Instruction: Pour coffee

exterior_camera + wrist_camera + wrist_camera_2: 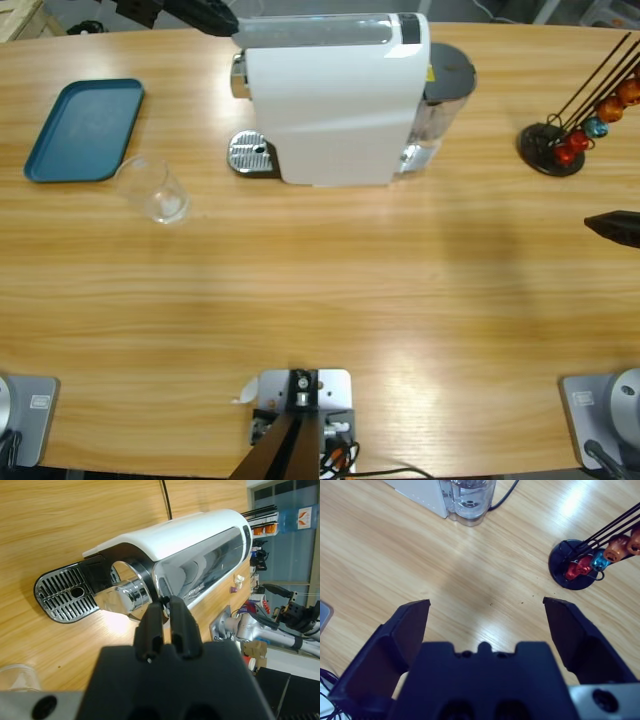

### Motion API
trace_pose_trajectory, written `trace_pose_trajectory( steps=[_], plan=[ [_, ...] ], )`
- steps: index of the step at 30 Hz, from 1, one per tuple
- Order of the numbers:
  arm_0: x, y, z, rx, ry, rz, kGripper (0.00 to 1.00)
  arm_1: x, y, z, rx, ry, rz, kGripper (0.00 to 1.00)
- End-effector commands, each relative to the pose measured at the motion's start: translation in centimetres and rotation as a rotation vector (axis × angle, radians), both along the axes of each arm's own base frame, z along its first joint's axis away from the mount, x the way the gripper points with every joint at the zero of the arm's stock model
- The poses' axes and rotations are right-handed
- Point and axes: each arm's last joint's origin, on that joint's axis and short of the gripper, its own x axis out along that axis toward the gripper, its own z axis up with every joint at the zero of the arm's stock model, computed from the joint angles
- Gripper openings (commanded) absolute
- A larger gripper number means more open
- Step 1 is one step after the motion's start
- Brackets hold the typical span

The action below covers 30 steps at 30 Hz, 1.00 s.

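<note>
The glass tumbler (158, 190) stands on the table (330, 290) just beside the blue tray (85, 130), left of the white coffee machine (335, 100) and apart from its drip grille (250, 153). It looks light, slick and breakable — best taken round its middle, gently; whether any coffee sits in it I can't make out. The left gripper (165, 632), jaws pressed together on nothing, hangs over the machine's spout (125, 595). The right gripper (487, 617) is spread wide above bare wood — near the capsule stand (580, 567).
</note>
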Motion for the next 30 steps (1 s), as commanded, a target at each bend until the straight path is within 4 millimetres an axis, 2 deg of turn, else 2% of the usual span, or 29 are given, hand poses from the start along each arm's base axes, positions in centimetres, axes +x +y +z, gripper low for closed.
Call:
trace_pose_trajectory(
  steps=[1,10,12,13,14,15,16,17,18,20,23,25,26,28,30],
  plan=[
    [-0.6,-0.3,2.2,-0.129,0.000,-0.084,0.000,0.4,0.5,-0.6,-0.026,0.036,0.013,1.000],
    [-1.4,-1.0,7.0,-0.207,-0.129,-0.135,0.000,0.4,0.4,-0.6,-0.025,0.034,0.013,1.000],
    [-1.6,-1.0,7.4,-0.221,-0.141,-0.149,0.000,0.3,0.4,-0.6,-0.025,0.034,0.013,1.000],
    [-1.7,-1.1,7.6,-0.230,-0.145,-0.161,0.061,0.3,0.3,-0.6,-0.023,0.031,0.013,1.000],
    [-2.1,-1.1,8.0,-0.237,-0.162,-0.172,0.193,0.1,0.2,-0.5,-0.016,0.027,0.010,1.000],
    [-2.6,-1.4,8.5,-0.247,-0.190,-0.187,0.443,0.0,0.1,-0.5,-0.010,0.022,0.003,1.000],
    [-3.1,-1.7,9.1,-0.254,-0.228,-0.203,0.763,-0.2,-0.1,-0.4,-0.001,0.014,-0.006,1.000],
    [-3.8,-2.1,9.7,-0.246,-0.275,-0.218,0.950,-0.4,-0.3,-0.3,0.016,-0.004,-0.027,1.000],
    [-4.5,-2.4,10.1,-0.216,-0.328,-0.220,0.989,-0.7,-0.8,-0.1,0.040,-0.039,-0.073,1.000],
    [-6.4,-2.8,10.3,-0.108,-0.441,-0.211,0.991,-1.2,-2.0,0.7,0.089,-0.158,-0.187,1.000],
    [-10.9,-2.7,8.9,0.265,-0.661,-0.176,0.991,-0.7,-3.6,2.0,0.145,-0.277,-0.405,0.994],
    [-13.7,-2.4,6.8,0.519,-0.809,-0.301,0.991,1.3,-4.1,1.8,0.108,-0.269,-0.529,0.983],
    [-14.7,-1.7,5.9,0.586,-0.831,-0.333,0.991,2.9,-4.2,1.4,0.062,-0.257,-0.561,0.978],
    [-16.1,0.4,4.8,0.618,-0.802,-0.311,0.991,5.7,-4.0,0.6,-0.023,-0.236,-0.576,0.957],
    [-17.3,2.4,3.5,0.639,-0.740,-0.252,0.991,8.3,-3.7,-0.1,-0.060,-0.209,-0.567,0.891]
  ],
)
